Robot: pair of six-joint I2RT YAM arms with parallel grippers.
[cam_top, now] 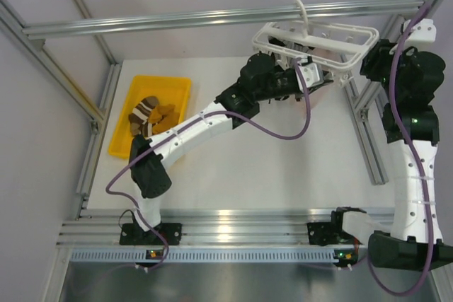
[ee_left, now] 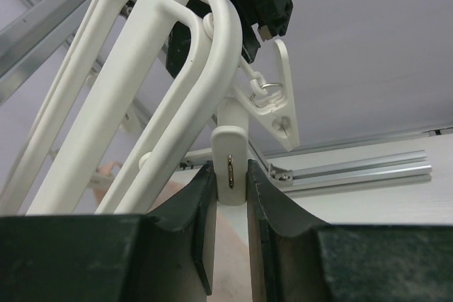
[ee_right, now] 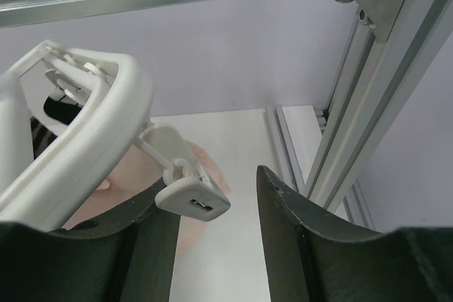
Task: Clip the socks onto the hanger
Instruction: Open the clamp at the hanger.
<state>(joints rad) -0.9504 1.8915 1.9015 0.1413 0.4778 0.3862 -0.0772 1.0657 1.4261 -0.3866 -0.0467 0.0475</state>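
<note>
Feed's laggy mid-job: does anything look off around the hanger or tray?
Nothing spilled or broken. The hanger sits slightly askew to the aluminium bar, with the left tool pinching one clip; the right tool is open at its end. Striped and mustard socks lie heaped in the yellow tray.

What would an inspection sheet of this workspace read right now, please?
Surface: white table, nothing spilled.
Job's things: hanger hooked over the aluminium bar; striped and mustard socks in the yellow tray; pale pink fabric below the frame, attachment unclear.
Clutter: nothing seen.
Grippers: left gripper closed on a clip; right gripper open beside a second clip.
Cables: purple cables along both arms, one looping above the table.
Surroundings: aluminium frame posts, pale walls.
</note>
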